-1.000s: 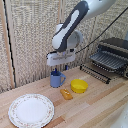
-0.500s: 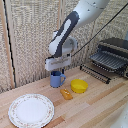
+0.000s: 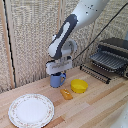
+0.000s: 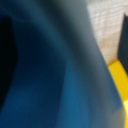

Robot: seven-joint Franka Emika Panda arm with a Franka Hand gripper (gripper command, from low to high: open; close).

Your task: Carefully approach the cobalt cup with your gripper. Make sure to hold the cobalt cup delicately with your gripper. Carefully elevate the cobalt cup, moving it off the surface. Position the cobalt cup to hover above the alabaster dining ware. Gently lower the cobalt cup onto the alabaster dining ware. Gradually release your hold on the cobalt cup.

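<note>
— One arm only, white, reaching down from the upper right of the exterior view, its gripper (image 3: 58,71) pointing straight down at the cobalt cup (image 3: 57,79).

— Holding it?

— Can't tell; the fingers are hidden at the rim. The cup sits just beside the yellow bowl (image 3: 79,85), well apart from the alabaster dining ware (image 3: 31,109).

— Any writing?

— None legible; the wrist view is blurred blue.
</note>
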